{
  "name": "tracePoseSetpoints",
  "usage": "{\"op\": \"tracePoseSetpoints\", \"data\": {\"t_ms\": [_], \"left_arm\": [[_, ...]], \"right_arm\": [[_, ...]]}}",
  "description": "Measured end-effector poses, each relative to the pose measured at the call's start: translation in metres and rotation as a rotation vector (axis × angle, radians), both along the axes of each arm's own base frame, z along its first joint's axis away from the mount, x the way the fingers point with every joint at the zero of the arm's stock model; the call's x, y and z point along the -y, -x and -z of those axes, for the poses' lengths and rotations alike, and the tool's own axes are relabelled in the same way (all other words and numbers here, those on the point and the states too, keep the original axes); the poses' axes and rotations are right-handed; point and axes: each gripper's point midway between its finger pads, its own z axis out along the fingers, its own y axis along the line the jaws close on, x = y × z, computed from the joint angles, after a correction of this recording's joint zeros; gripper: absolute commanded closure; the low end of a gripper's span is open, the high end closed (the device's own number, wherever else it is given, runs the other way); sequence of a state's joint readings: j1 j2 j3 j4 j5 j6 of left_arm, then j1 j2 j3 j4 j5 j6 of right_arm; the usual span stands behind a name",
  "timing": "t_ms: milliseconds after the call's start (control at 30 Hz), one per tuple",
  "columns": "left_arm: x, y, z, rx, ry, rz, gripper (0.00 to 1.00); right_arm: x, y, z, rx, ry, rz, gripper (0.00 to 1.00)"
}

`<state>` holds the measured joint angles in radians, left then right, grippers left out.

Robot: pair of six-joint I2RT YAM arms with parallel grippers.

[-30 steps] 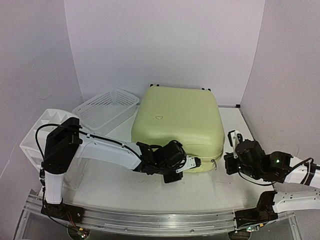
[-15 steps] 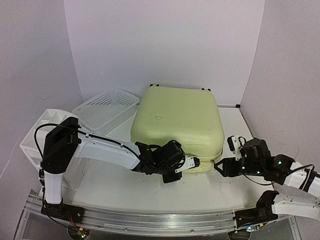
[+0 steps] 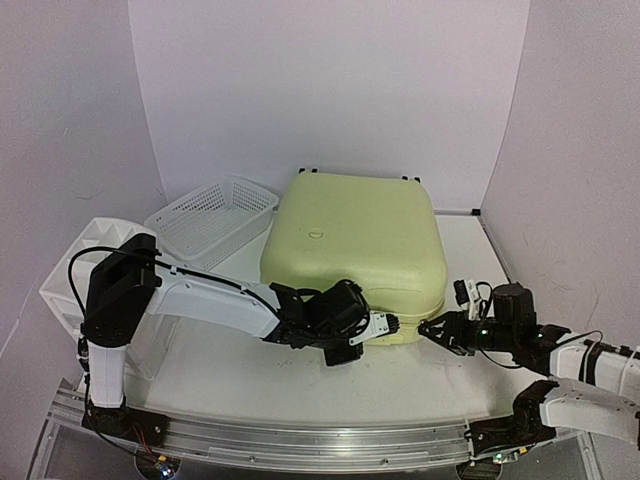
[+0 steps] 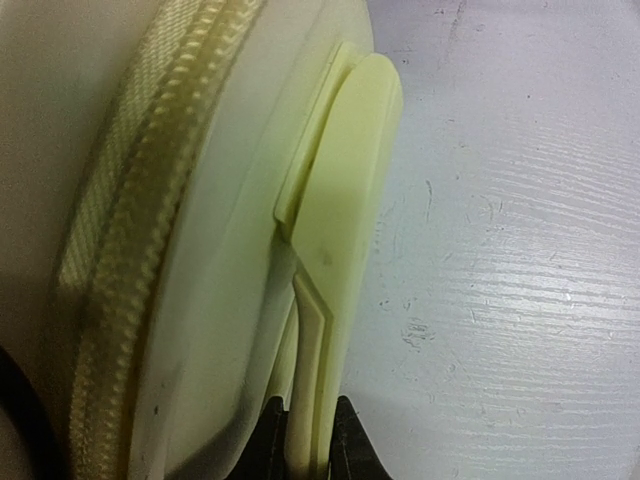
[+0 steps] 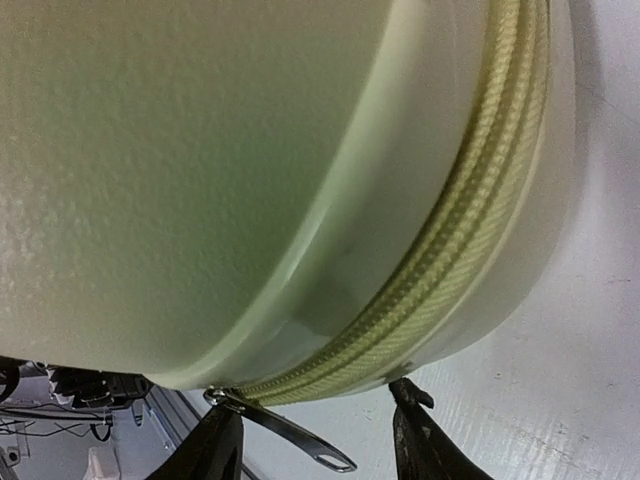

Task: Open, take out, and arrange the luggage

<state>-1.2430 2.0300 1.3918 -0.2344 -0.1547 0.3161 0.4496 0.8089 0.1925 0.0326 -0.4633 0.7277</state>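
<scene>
Soft, even light; luggage [image 4: 200, 250] slightly blurred in wrist close-ups.

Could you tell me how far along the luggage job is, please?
Nothing is done yet: the luggage lies closed, zipper shut. In hand: the left gripper clamps its handle; the right gripper stands open around the zipper pull. Still to do: unzipping, opening, unpacking, arranging.

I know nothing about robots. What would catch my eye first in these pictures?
A big pale yellow suitcase lies shut in the middle of the table, far larger than anything else there. At its near edge the left gripper pinches the handle. The right gripper, open, straddles the zipper pull at the near right corner. A white mesh basket sits at the back left.
</scene>
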Motion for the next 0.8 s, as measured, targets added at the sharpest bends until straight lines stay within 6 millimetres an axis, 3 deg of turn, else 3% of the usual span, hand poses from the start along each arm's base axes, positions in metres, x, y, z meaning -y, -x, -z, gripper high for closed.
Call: {"op": "tracePoseSetpoints", "data": {"t_ms": [200,333,500,800], "left_arm": [[-0.001,-0.001,0.0,-0.005,0.002,-0.008,1.0],[-0.001,-0.002,0.0,-0.005,0.003,-0.012,1.0],[-0.001,-0.002,0.0,-0.005,0.003,-0.013,1.0],[-0.002,-0.003,0.0,0.004,0.004,-0.019,1.0]], "right_arm": [[-0.012,-0.002,0.002,-0.035,-0.056,-0.038,0.62],[-0.014,-0.003,-0.004,-0.012,-0.077,-0.037,0.76],[-0.015,-0.002,-0.009,0.005,-0.097,-0.047,1.0],[-0.013,-0.001,-0.016,-0.006,-0.039,-0.056,1.0]]}}
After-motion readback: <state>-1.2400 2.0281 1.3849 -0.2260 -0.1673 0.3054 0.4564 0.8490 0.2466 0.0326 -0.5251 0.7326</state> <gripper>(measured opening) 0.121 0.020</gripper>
